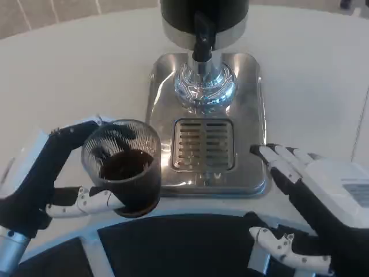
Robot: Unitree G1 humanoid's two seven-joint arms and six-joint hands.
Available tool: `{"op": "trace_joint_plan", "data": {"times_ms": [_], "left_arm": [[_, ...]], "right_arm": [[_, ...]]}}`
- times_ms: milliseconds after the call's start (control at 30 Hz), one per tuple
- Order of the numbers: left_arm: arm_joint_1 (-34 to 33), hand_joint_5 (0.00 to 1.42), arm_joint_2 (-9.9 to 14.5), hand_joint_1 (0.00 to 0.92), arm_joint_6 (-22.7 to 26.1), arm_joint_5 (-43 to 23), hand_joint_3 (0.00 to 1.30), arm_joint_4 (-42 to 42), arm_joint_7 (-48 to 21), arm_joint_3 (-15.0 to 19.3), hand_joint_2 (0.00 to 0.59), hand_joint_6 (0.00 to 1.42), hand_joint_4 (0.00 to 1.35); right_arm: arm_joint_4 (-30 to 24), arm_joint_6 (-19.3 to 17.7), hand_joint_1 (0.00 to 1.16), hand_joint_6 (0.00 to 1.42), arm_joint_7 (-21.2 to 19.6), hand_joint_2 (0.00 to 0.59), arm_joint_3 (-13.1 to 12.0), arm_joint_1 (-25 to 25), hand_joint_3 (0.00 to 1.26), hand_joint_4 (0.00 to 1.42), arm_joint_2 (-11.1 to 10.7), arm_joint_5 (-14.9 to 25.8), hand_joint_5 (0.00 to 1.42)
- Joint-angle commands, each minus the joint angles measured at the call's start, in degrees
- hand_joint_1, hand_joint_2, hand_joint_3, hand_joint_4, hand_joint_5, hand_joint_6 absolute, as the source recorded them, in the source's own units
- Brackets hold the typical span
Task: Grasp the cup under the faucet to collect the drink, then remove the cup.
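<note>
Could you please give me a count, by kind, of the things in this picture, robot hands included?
Robot hands: 2, left robot hand, right robot hand
Cups: 1, cup with dark drink, held by the left
Drink dispensers: 1, dispenser
Drip trays: 1, drip tray
Total: 5

A single camera sits high on the robot's head or chest and looks steeply down and forward at the white surface (69,75). It is close in: the drink dispenser (203,23) is cut off by the top edge, with its steel drip tray (248,115) in the middle. The left hand (69,173) enters at the lower left, the right hand (305,190) at the lower right.
</note>
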Motion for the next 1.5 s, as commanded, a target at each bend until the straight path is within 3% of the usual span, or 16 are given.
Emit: {"op": "trace_joint_plan", "data": {"times_ms": [33, 367, 733, 1033, 1500], "left_arm": [[2.16, 1.4, 0.5, 0.592, -3.21, -2.99, 0.98, -3.25, -1.08, 1.3, 0.01, 0.81, 1.16], [6.05, 1.39, 0.46, 0.598, -4.83, -5.06, 0.98, -5.47, -3.8, 1.55, 0.005, 0.81, 1.16], [8.05, 1.39, 0.68, 0.601, -6.82, -5.94, 0.98, -6.24, -6.03, 2.05, 0.0, 0.78, 1.16], [8.2, 1.39, 0.18, 0.601, -7.16, -6.44, 0.98, -6.25, -7.52, 1.91, 0.0, 0.78, 1.16], [7.72, 1.39, -0.27, 0.601, -6.86, -6.55, 0.98, -5.99, -7.98, 1.77, 0.0, 0.77, 1.16]], "right_arm": [[0.56, -1.02, 0.34, 0.0, 0.55, 0.46, 3.66, 0.3, 0.0, 0.0, -0.44, -2.62, 0.0], [1.42, -1.53, 0.33, 0.0, 1.03, 0.466, 8.4, 1.75, 0.0, 0.0, -0.18, -6.88, 0.0], [1.76, -1.78, 0.32, 0.0, 1.62, 0.469, 10.86, 2.6, 0.0, 0.0, 0.1, -9.08, 0.0], [0.31, -2.43, 0.32, 0.0, 2.06, 0.468, 12.0, 4.62, 0.0, 0.0, 1.14, -10.44, 0.0], [0.97, -2.28, 0.32, 0.0, 2.38, 0.464, 11.51, 3.77, 0.0, 0.0, 1.67, -10.76, 0.0]]}}
